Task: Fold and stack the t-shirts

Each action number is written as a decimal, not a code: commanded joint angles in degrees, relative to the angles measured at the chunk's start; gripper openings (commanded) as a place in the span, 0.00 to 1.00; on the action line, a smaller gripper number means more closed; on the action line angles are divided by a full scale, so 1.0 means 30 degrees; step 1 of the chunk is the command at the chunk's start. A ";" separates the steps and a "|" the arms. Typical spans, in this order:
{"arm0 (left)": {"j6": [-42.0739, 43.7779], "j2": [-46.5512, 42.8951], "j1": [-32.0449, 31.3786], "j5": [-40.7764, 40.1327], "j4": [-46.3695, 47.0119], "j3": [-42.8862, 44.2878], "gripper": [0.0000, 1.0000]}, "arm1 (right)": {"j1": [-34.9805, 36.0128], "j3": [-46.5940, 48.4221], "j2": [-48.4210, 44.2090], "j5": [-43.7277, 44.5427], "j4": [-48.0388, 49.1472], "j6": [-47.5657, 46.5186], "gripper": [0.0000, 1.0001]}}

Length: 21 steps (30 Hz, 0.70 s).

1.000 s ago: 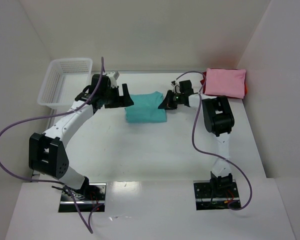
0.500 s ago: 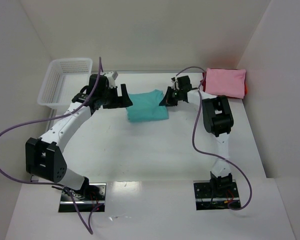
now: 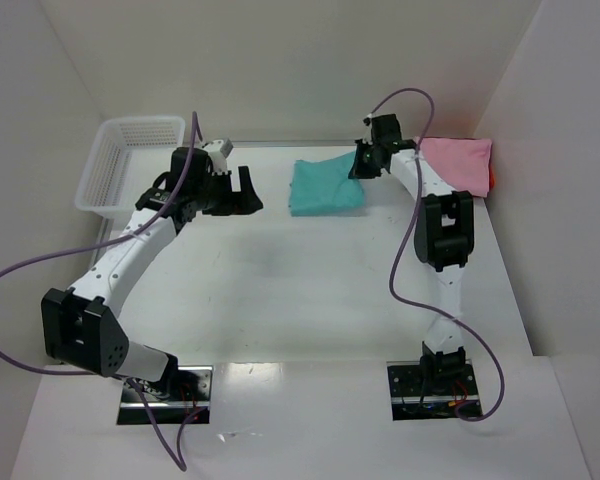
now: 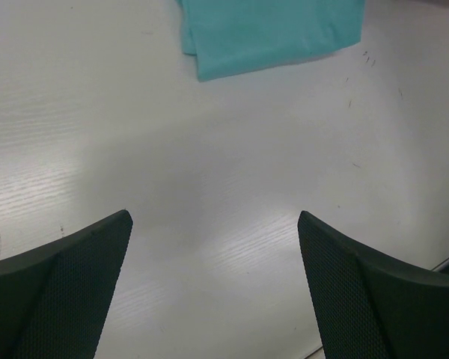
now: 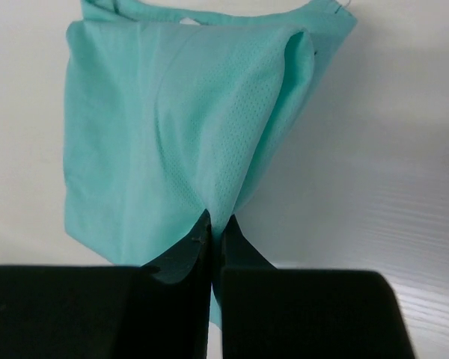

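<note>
The folded teal-green t-shirt [image 3: 325,186] lies at the back middle of the table, its right edge pinched and lifted by my right gripper [image 3: 363,166], which is shut on the cloth [image 5: 187,134]. In the right wrist view the fingertips [image 5: 216,224] clamp a raised fold of the teal fabric. A pink folded t-shirt [image 3: 454,164] rests at the back right, with a sliver of a red one [image 3: 492,177] under it. My left gripper [image 3: 246,192] hangs open over bare table left of the teal t-shirt [image 4: 273,30]; nothing sits between its fingers [image 4: 82,262].
A white mesh basket [image 3: 130,160] stands at the back left corner. White walls close in the table at the back and both sides. Purple cables loop from both arms.
My right gripper closed on the teal t-shirt's right edge and dragged it right and back toward the pink t-shirt. The left gripper stayed open and let the cloth slide away.
</note>
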 commanded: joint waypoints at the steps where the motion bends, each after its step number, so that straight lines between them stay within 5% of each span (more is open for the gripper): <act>1: 0.0772 -0.0735 0.0085 0.0190 0.0048 -0.0007 0.99 | -0.1263 0.2480 -0.0240 0.2263 -0.1623 -0.1812 0.00; 12: 0.0949 -0.0735 0.0085 0.0897 -0.1591 0.0169 0.99 | -0.3213 0.6428 0.0334 0.5327 -0.3563 -0.3841 0.00; 21: 0.0908 -0.0131 0.0085 0.1426 -0.1944 0.0344 0.99 | -0.6215 0.8164 0.0686 0.5092 -0.4074 -0.4169 0.00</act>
